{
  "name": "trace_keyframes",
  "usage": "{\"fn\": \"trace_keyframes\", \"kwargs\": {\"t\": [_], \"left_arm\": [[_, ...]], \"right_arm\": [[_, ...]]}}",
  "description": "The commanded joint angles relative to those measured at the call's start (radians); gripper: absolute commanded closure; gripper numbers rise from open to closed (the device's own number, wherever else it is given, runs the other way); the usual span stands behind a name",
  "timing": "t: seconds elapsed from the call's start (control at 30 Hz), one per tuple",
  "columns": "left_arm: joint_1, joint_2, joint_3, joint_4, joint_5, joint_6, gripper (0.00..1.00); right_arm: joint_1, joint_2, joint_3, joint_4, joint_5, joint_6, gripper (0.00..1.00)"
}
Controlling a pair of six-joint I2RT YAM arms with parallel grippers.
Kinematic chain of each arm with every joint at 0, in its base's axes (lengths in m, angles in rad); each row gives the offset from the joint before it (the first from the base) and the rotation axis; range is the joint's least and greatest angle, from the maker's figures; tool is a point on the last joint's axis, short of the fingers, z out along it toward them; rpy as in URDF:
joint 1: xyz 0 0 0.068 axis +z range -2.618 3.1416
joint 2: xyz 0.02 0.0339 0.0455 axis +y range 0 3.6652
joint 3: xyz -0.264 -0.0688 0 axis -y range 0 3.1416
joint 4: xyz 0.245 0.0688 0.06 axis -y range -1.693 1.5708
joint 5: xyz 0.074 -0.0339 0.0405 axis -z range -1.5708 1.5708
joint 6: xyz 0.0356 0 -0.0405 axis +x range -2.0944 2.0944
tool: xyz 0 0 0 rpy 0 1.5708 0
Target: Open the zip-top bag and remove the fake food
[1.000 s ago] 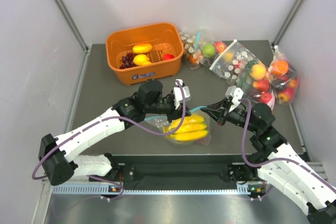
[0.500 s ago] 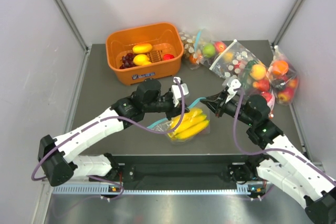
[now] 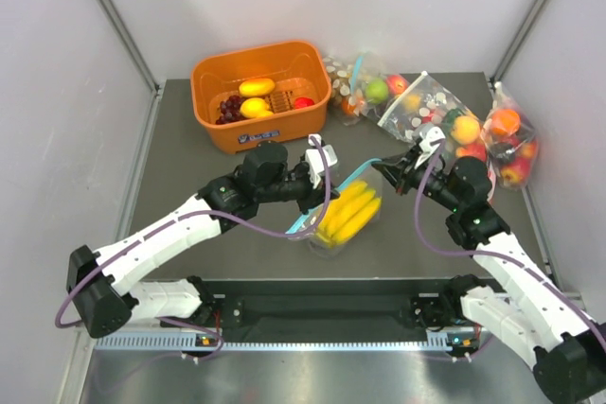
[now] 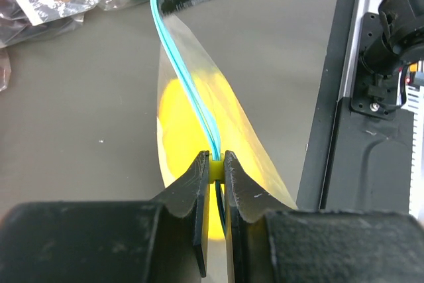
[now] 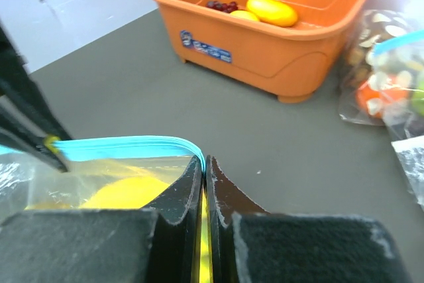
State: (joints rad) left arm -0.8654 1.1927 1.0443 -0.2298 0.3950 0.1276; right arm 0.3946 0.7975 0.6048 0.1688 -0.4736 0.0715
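The clear zip-top bag (image 3: pixel 352 226) hangs lifted between my two grippers. Its teal zip strip (image 3: pixel 333 198) is stretched between them. The yellow bananas (image 3: pixel 348 215) sit inside it; they also show in the left wrist view (image 4: pixel 177 114) and the right wrist view (image 5: pixel 126 193). My left gripper (image 3: pixel 305 203) is shut on the zip strip (image 4: pixel 199 104), with a small yellow piece between the fingertips. My right gripper (image 3: pixel 386 169) is shut on the strip's other end (image 5: pixel 132 144). Dark grapes (image 3: pixel 227 108) lie in the orange basket.
The orange basket (image 3: pixel 260 134) at the back holds two oval yellow fruits and a red one. Other bags of fruit (image 3: pixel 436 115) lie at the back right, against the right wall (image 3: pixel 507 144). The black front rail (image 4: pixel 371 97) runs close beside the bag.
The right gripper drew away from the left with the bag. The zip strip went from slack to taut, and the bag with the bananas swung to the right.
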Motion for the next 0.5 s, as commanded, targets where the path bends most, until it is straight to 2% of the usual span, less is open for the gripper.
{"fn": "trace_keyframes", "kwargs": {"t": [0.0,0.47], "left_arm": [[-0.006,-0.062,-0.001,-0.005,0.016,-0.058,0.93],[-0.006,-0.103,-0.026,-0.078,-0.039,-0.172,0.92]], "right_arm": [[-0.089,0.025,0.061,0.135,0.078,-0.007,1.0],[-0.195,0.15,0.09,0.219,0.064,0.014,1.0]]}}
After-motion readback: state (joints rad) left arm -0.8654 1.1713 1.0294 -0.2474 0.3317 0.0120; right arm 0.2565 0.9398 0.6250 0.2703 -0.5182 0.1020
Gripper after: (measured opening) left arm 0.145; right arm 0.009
